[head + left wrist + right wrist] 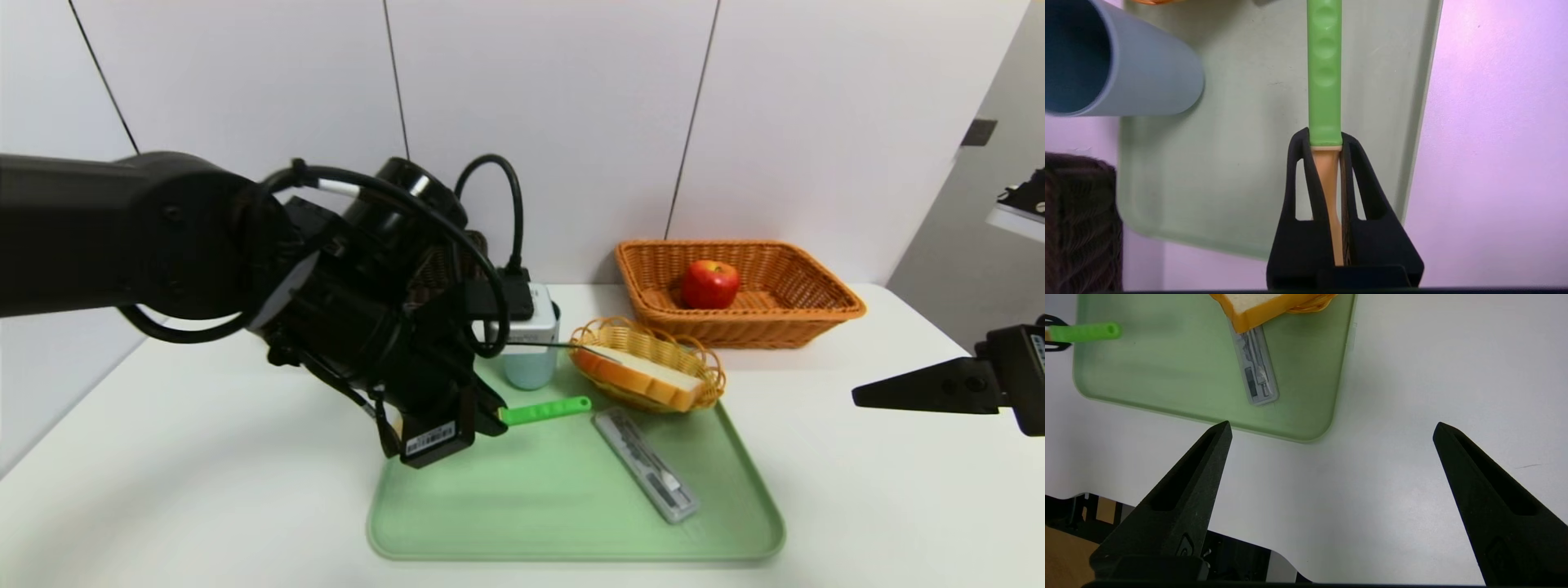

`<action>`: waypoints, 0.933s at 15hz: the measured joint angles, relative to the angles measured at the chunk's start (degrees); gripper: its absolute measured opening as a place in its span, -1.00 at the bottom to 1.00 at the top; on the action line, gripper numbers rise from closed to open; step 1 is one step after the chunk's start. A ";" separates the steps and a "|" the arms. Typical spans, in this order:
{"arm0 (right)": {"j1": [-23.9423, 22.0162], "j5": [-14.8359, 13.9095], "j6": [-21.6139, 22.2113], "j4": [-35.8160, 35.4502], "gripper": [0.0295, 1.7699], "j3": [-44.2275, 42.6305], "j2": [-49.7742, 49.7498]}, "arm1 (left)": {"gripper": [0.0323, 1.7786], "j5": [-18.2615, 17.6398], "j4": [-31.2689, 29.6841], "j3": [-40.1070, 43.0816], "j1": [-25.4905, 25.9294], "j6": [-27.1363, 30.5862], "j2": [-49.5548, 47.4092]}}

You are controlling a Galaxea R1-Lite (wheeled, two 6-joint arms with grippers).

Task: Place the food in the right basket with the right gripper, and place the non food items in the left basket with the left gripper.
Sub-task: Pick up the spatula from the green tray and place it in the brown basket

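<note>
**A:** Left gripper (1326, 141) has its black fingers pinched on the slim tool with the dimpled green plastic handle and tan neck (1325, 69), held above the pale green, smooth, round-cornered tray (571, 506).

**B:** Which way does it point?

**A:** Long axis runs straight out from the fingertips, green end leading, across the tray toward the small woven wicker dish with a slice of bread (645, 371).

**B:** What else is on the tray?

**A:** A matte grey-blue cylindrical cup (531, 359) at the far edge, and a clear flat oblong case (645, 465) lying diagonally. Beyond the tray, a rectangular orange wicker basket (816, 306) holds a glossy red apple (710, 283).

**B:** Right gripper (1331, 430)?

**A:** Off the tray's right side above the white table (898, 490), tapered fingers spread wide, holding nothing.
</note>
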 joint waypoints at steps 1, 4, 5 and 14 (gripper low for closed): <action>0.00 -0.06 0.00 0.00 0.92 0.13 -0.13 | -0.89 0.11 -0.01 -0.15 0.00 -1.66 -2.07; -0.30 0.00 0.00 0.00 0.92 0.46 -0.39 | -0.89 4.16 -0.56 -0.56 1.17 -8.96 -7.94; -0.37 0.00 0.02 0.00 0.92 0.51 -0.46 | -0.89 6.25 -0.72 -0.61 2.32 -11.19 -9.62; -0.44 -0.24 -0.02 0.04 0.92 0.77 -0.52 | -0.89 7.56 -6.84 -5.90 19.94 -12.85 -8.11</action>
